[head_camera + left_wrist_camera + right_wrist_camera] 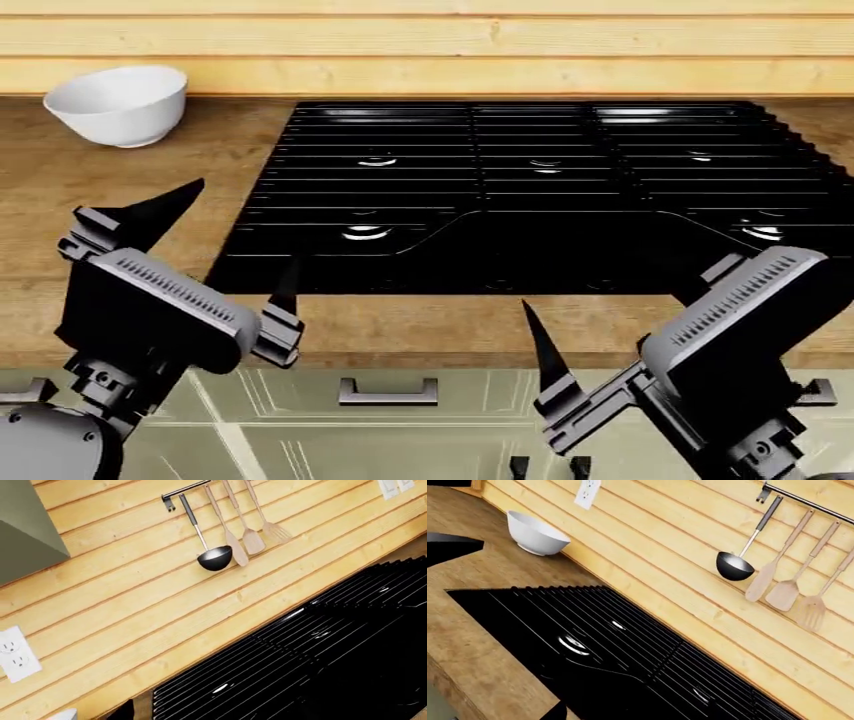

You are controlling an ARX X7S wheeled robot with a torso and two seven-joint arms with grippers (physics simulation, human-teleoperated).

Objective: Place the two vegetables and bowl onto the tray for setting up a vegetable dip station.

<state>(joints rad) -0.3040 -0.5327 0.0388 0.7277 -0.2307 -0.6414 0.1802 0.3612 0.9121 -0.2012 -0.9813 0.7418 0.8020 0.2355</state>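
Both claws hover empty over worktop front edge [441, 335]: left claw [220, 250] spread wide, right claw [534, 390] state unclear. Bowl [118, 103] sits far left by wall; vegetables, tray unseen.

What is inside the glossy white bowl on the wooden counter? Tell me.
Nothing shows inside the round glossy white bowl: the head view shows only its bare upper inner wall. The near rim hides the bottom, and the right wrist view shows only its outside.

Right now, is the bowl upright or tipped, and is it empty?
Upright and empty: the bowl sits on its base on the counter, rim up, its interior plain white.
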